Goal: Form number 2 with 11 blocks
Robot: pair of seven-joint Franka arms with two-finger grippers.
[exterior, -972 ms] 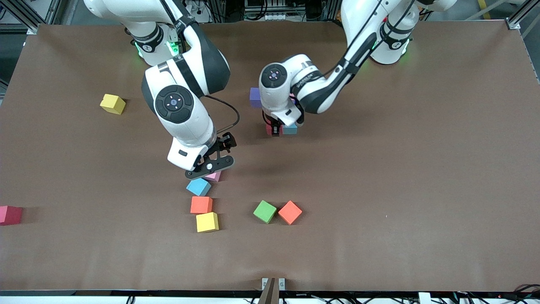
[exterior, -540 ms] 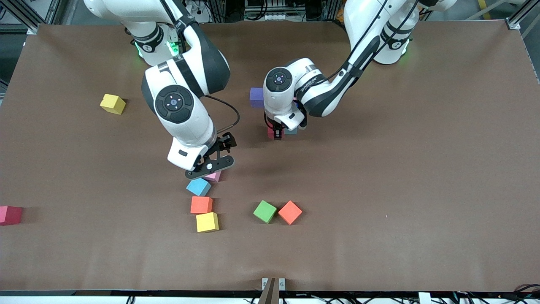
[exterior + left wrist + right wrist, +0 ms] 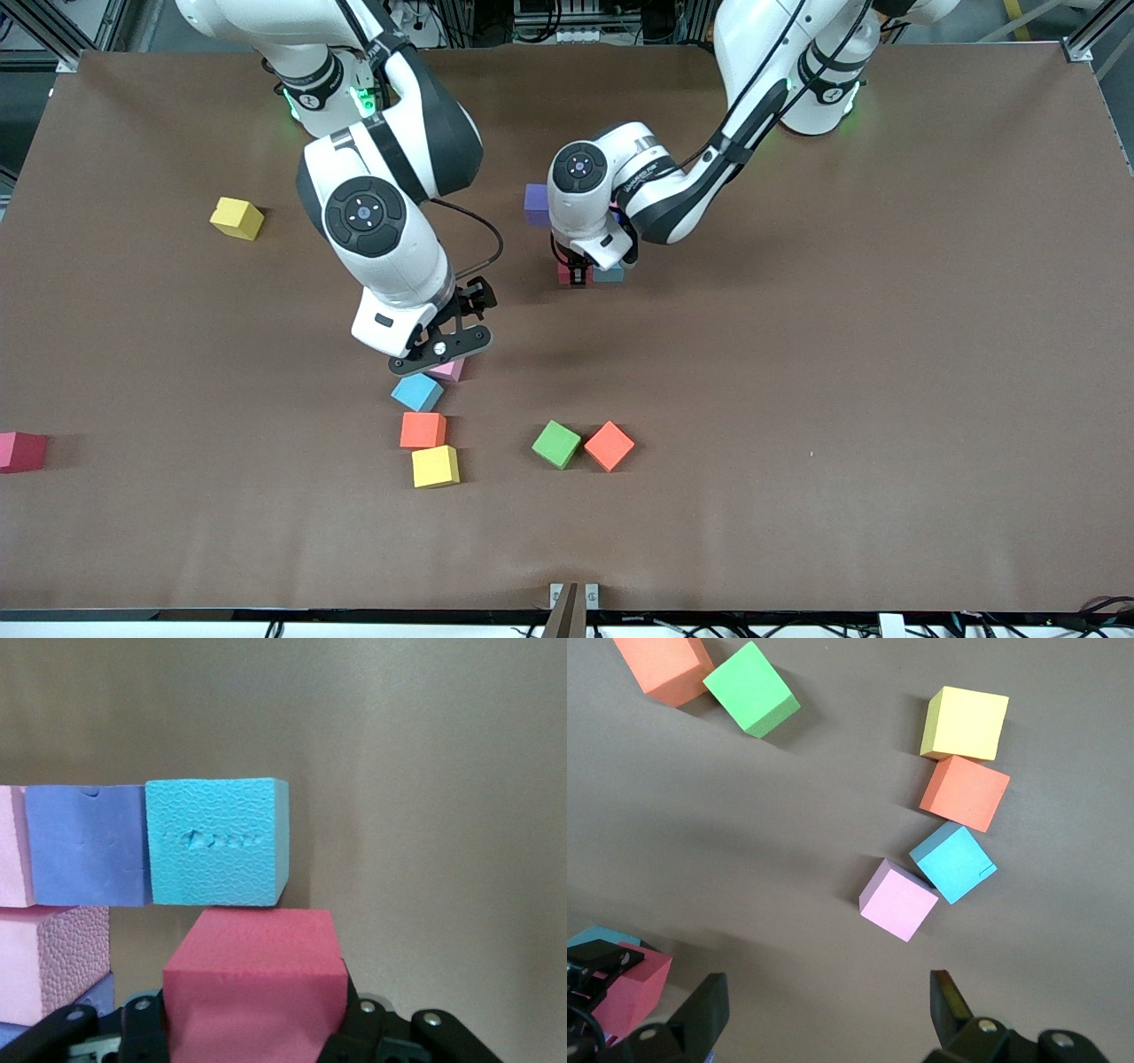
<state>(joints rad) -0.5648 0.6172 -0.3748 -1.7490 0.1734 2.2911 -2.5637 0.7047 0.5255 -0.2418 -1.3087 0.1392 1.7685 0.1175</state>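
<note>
While clamped on the red block [image 3: 254, 983], left gripper [image 3: 580, 273] low at the table's middle, pressing that cube in just beside a light blue block [image 3: 218, 841] that touches a purple block [image 3: 86, 845], with pink blocks [image 3: 55, 957] alongside: partial number 2 [image 3: 567, 239]. Jaws spread wide, holding nothing, on right gripper [image 3: 824, 1010], hovering over a pink cube [image 3: 450, 369]. Just beside that, a blue cube [image 3: 417, 392], then orange [image 3: 423, 430] and yellow [image 3: 435, 466]. Green cube [image 3: 556, 444] touching another orange [image 3: 609, 446].
</note>
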